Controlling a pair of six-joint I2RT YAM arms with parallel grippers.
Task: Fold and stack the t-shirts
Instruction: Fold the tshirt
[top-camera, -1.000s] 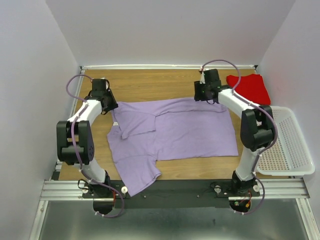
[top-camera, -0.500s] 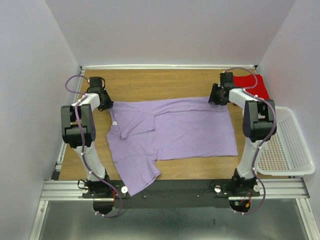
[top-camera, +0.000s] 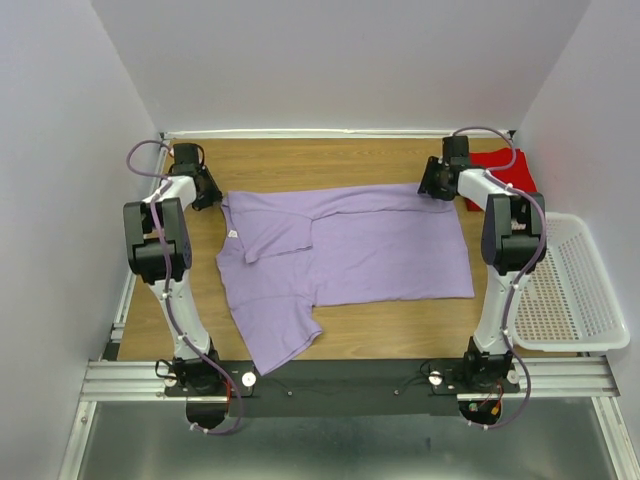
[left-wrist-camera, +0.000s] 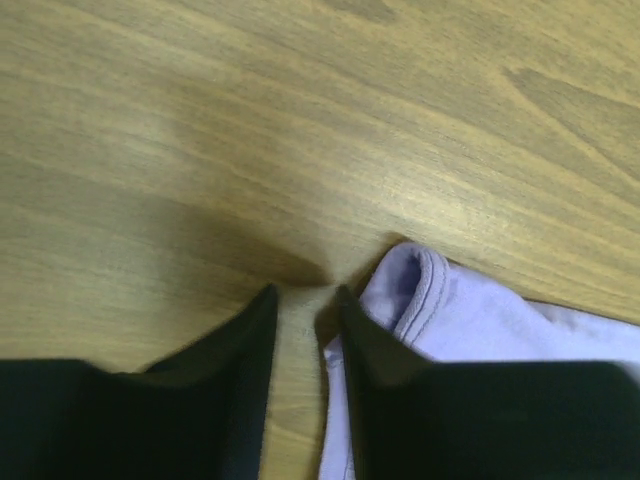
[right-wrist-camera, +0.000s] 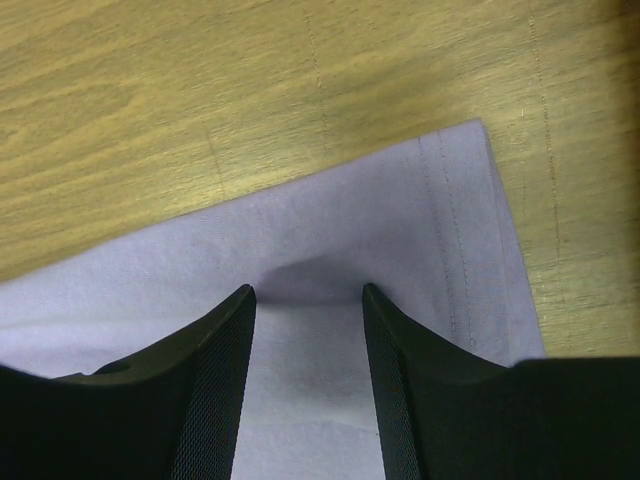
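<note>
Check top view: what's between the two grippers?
Top view: only the lavender t-shirt, its far edge spanning from left gripper to right gripper; nothing lies on that stretch.

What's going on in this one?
Both arms are stretched to the far edge of the lavender t-shirt, which lies spread mostly flat on the table, not yet folded. The left gripper sits at its far left corner, fingers narrowly apart. The right gripper straddles a small pucker near the far right corner. The red t-shirt lies in the table's far right corner.
</note>
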